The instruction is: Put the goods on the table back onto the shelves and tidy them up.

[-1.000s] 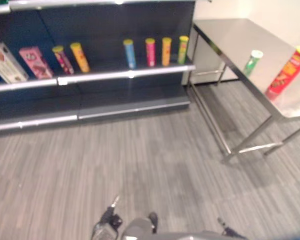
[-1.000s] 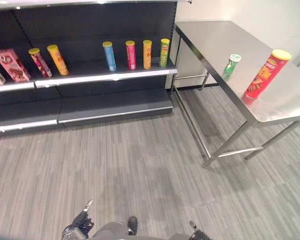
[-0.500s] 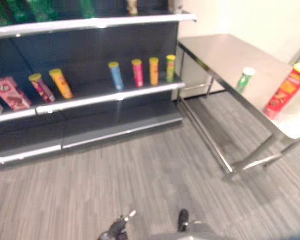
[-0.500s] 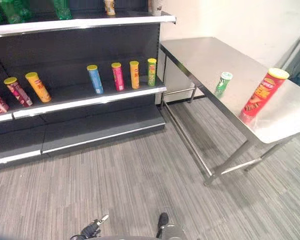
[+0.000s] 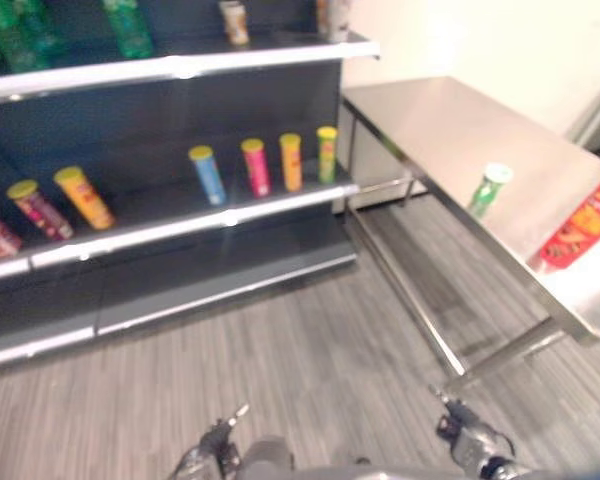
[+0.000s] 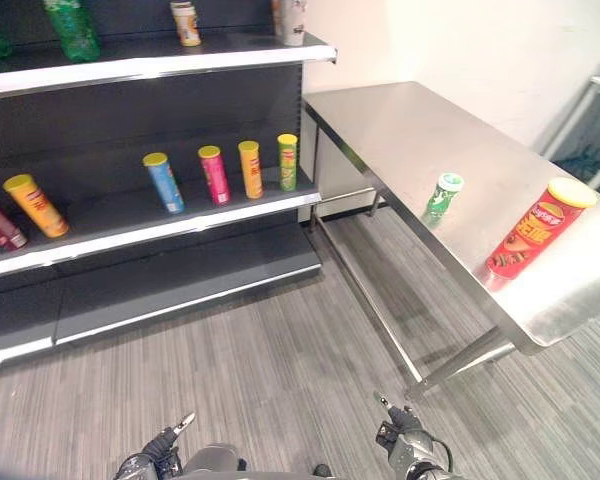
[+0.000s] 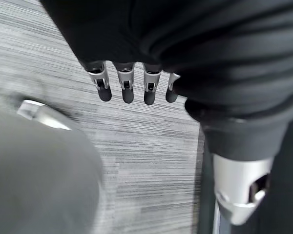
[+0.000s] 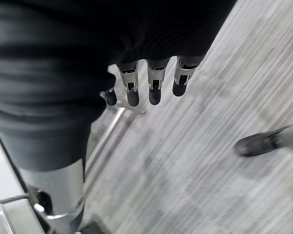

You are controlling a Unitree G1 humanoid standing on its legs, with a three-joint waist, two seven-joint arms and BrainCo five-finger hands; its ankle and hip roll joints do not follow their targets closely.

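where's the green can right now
The green can stands upright on the steel table, right of the shelves, with the red can nearer the table's front end.

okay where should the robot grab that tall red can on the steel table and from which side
Grip the red can around the middle of its round body, probably with the right hand, which hangs open, low over the floor. Come from the table's near long edge: the can stands upright close to that edge, apart from the small green can, so nothing blocks a sideways wrap. Avoid the yellow lid.
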